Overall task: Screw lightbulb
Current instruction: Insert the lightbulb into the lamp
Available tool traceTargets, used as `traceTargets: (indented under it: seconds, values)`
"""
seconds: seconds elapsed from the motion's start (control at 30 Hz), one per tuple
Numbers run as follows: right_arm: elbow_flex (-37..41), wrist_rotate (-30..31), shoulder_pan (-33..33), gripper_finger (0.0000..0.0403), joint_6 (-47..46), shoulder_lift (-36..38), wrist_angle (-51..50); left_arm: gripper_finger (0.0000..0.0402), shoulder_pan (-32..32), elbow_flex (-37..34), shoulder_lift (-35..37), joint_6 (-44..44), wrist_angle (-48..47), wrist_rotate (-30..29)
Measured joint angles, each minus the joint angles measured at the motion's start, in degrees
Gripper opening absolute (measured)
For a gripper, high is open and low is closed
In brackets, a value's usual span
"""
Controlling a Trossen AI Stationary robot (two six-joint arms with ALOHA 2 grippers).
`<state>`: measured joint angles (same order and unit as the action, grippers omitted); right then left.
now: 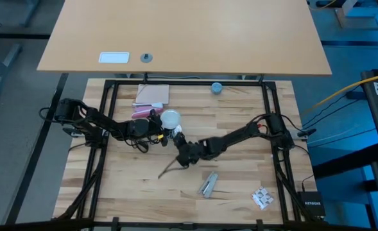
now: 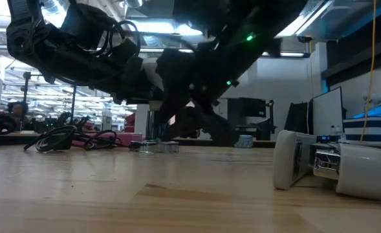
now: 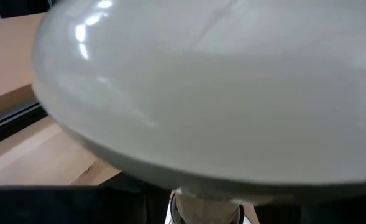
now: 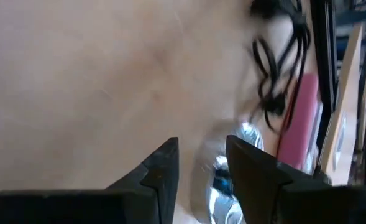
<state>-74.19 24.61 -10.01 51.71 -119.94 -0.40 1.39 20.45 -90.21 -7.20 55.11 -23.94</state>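
Observation:
The white frosted lightbulb (image 1: 171,118) is near the table's middle, its pale neck (image 1: 176,133) pointing down under the globe. It fills the left wrist view (image 3: 201,93). My left gripper (image 1: 156,125) reaches in from the left and is at the neck under the globe. My right gripper (image 1: 181,149) reaches in from the right, just near of the neck. Its fingers stand a narrow gap apart (image 4: 201,168) over a flat shiny metal disc (image 4: 223,177). The disc lies on the table (image 2: 154,147). My left gripper is on the neck under the bulb's globe (image 1: 165,120), coming about level from the table's left. The globe hides the fingers in the left wrist view, so the kind of hold does not show. My right gripper: I cannot tell whether its fingertips (image 4: 164,165) touch the disc.
Pink and beige books (image 1: 151,96) lie at the far left and a small blue round object (image 1: 216,87) at the far edge. A silvery tool (image 1: 208,185) and a crumpled white packet (image 1: 262,197) lie toward the near edge, and a dark cord just under my right gripper.

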Motion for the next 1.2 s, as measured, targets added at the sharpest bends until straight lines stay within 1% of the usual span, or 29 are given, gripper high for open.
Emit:
traceTargets:
  seconds: [0.1, 0.23, 0.4, 0.5, 0.7, 0.97, 1.2]
  values:
    - [0.0, -0.8, 2.4, 0.0124, 0.0, 0.0, 0.5, 0.017, 0.0, 0.0, 0.0, 0.0, 0.0, 0.0]
    - [0.0, -6.7, 4.7, 0.0111, 0.0, -0.4, 1.0, 0.017, 0.0, 0.0, 0.0, 0.0, 0.0, 0.0]
    - [-0.1, -7.6, 6.0, 0.0084, 0.1, -3.1, 2.8, 0.017, 0.0, 0.0, 0.0, 0.0, 0.0, 0.0]
    - [-0.3, -6.4, 5.9, 0.0068, -0.1, -4.4, 4.1, 0.017, 0.0, -0.1, -0.1, -0.1, -0.7, 0.0]
    - [-0.3, -0.5, 5.8, 0.0051, -0.4, -4.6, 3.6, 0.017, 0.0, -0.2, -0.2, -0.2, -0.8, -0.2]
    - [-0.2, 7.3, 5.9, 0.0048, -1.5, -4.7, -4.5, 0.017, 0.1, -0.1, -0.1, 0.4, -0.7, -0.3]
    - [-0.1, 10.4, 6.4, 0.0048, -2.6, -4.7, -4.3, 0.017, 0.0, -0.1, -0.1, 0.5, -0.6, 0.1]
